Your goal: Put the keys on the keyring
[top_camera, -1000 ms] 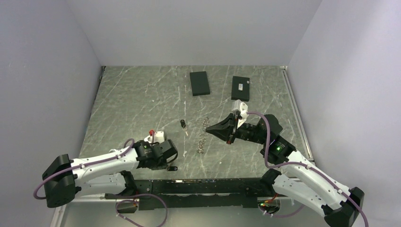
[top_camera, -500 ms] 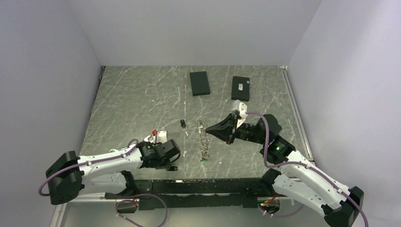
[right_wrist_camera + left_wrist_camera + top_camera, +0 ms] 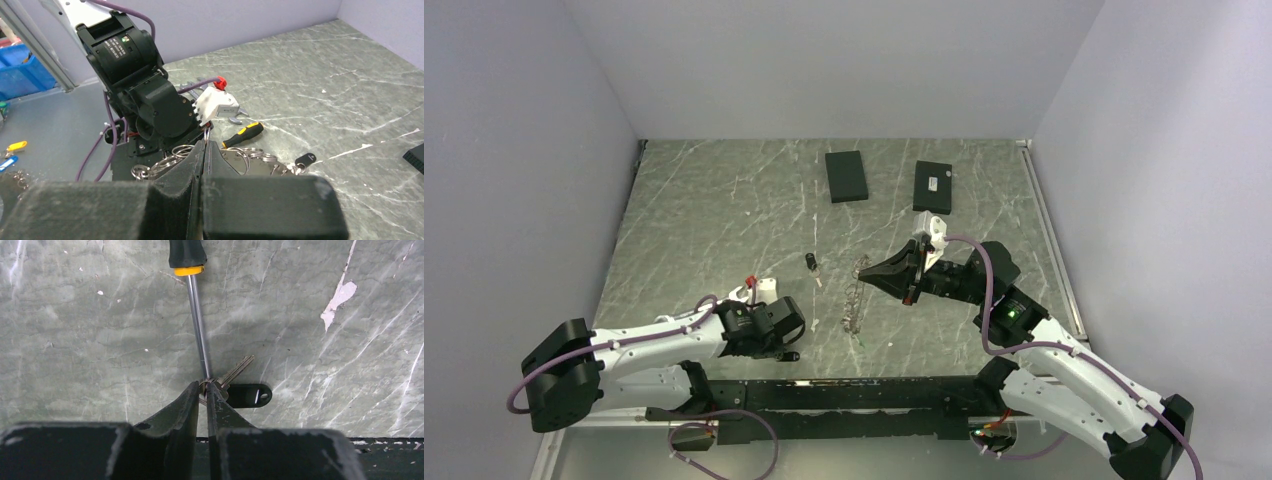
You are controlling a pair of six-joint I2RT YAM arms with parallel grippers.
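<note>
Pinching a key [image 3: 247,396] is my step: left end effector [image 3: 202,386], nearly together at it, may not grip yet; right end effector [image 3: 204,143] clamps the keyring [image 3: 172,157]. Next: squeeze firmly, lift.

Keyring [image 3: 855,297] at right gripper [image 3: 868,271] tip, key [image 3: 811,263] to its left, two black boxes [image 3: 846,176] beyond

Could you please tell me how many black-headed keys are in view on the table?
2. The far key lies mid-table, left of the keyring; the near key lies at the left gripper fingertips. More may be hidden among the rings.
</note>
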